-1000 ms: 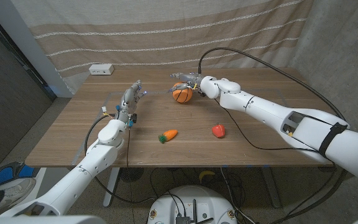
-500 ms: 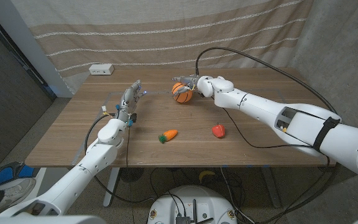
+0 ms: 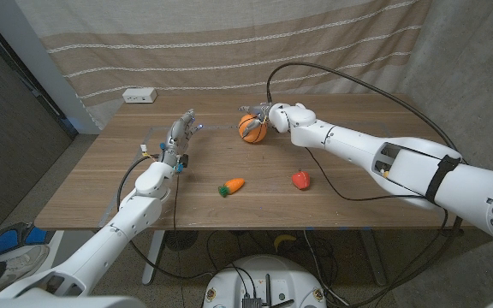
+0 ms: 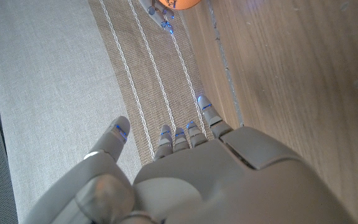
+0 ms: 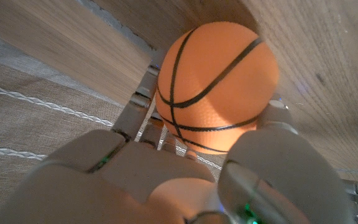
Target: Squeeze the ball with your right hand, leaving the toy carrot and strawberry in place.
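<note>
An orange ball [image 3: 250,127] with black basketball lines sits at the far middle of the table, and my right hand [image 3: 274,118] grips it from its right side. In the right wrist view the ball [image 5: 216,96] lies between my fingers [image 5: 137,106] and thumb, which are closing on it. The toy carrot [image 3: 232,186] lies near the front middle of the table. The toy strawberry [image 3: 300,180] stands to its right. My left hand [image 3: 176,139] is at the left of the table with its fingers apart and nothing in it, seen also in the left wrist view [image 4: 185,180].
A white power strip [image 3: 139,96] lies at the table's far left corner. A black cable [image 3: 349,81] loops over the far right of the table [image 3: 101,184]. A striped curtain [image 3: 212,43] hangs behind the far edge.
My right hand has moved slightly left and closed tighter around the ball, which stayed in about the same place. The carrot, the strawberry and my left hand have not moved.
</note>
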Controlling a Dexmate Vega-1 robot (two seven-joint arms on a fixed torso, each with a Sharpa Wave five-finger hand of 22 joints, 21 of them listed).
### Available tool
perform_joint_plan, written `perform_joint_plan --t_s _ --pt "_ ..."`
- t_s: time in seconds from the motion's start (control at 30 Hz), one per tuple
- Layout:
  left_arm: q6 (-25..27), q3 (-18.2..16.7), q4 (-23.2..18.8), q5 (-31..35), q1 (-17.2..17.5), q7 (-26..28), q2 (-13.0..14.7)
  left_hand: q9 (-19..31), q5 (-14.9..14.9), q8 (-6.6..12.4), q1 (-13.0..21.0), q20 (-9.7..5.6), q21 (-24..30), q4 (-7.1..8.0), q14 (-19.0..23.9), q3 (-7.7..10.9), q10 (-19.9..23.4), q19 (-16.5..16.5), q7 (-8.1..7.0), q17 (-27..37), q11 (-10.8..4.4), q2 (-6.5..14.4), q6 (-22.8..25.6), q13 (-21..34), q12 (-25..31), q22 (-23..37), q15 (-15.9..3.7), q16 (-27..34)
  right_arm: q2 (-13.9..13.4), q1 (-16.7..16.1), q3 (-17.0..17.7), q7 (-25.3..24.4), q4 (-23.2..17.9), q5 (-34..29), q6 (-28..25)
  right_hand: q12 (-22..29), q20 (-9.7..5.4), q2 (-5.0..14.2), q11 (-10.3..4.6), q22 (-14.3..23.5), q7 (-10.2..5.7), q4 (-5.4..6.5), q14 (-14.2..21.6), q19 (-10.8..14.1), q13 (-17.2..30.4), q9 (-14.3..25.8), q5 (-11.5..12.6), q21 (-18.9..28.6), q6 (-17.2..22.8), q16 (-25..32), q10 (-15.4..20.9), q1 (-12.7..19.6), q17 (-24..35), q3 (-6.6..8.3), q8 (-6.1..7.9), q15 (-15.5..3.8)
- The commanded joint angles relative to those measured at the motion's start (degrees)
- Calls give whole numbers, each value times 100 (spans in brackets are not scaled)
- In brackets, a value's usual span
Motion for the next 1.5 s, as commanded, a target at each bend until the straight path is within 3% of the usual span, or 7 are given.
perform_joint_plan --t_s 0.03,0.2,0.37,0.47,0.53,0.67,1.5 --pt "-15 22 32 27 -34 -7 -7 20 -1 19 -67 11 -7 -32 2 -2 -29 44 0 5 43 126 37 17 32 6 12 13 109 79 30 -166 465 336 466 100 -625 1812 -127 547 -13 -271 1915 -252 73 28 -182 1093 534 -145 397 2807 365 408 16 -2305" --pt "4 32 28 27 -51 -1 -16 20 -1 19 -71 7 -16 -33 1 -1 -25 46 -4 6 41 127 37 17 34 6 17 13 -11 -6 166 -428 432 519 815 306 -645 1720 22 819 33 -240 2240 -921 124 6 -155 2592 3387 -621 1202 2831 720 317 488 -2282" --pt "14 43 20 45 -67 0 -12 20 -1 19 -77 9 -26 -32 1 -1 -22 46 -5 7 44 128 39 17 35 6 12 14 -126 -111 334 -803 478 701 1322 548 -622 1759 208 577 836 -212 2438 -1117 131 -19 -126 3229 5253 -812 2201 2792 874 359 728 -2289" --pt "24 44 10 39 -69 2 -14 20 -1 17 -80 7 -30 -34 2 0 -24 51 -10 7 42 126 37 17 34 6 14 14 -188 -160 394 -964 448 727 1488 801 -622 1794 283 369 1048 -225 2477 -1208 207 -35 -139 3460 6030 -883 3046 2763 948 423 743 -2293" --pt "28 47 4 50 -69 18 -15 20 -1 18 -84 8 -34 -32 0 1 -27 50 -9 8 46 126 38 17 33 7 13 14 -213 -185 414 -1042 417 708 1518 1062 -628 1809 374 222 1095 -227 2474 -1285 373 -36 -140 3604 6204 -909 3758 2740 994 455 640 -2294" --pt "14 47 -3 61 -63 29 -17 20 0 18 -85 7 -40 -35 -2 3 -27 54 -11 7 37 124 41 17 33 7 11 12 -259 -220 450 -1077 338 691 1515 1154 -615 1801 363 112 1120 -210 2514 -1287 514 -23 -126 3732 6481 -909 4023 2689 1016 447 648 -2295" --pt "-4 36 -131 71 33 95 -15 20 2 19 -111 4 -77 -34 3 12 -14 77 -8 9 25 124 48 17 38 8 2 14 -825 -604 1009 -1203 -714 803 1576 1184 -602 1624 327 -147 1118 -177 2575 -1327 751 9 -5 3935 6839 -957 4237 2614 1003 349 620 -2284"
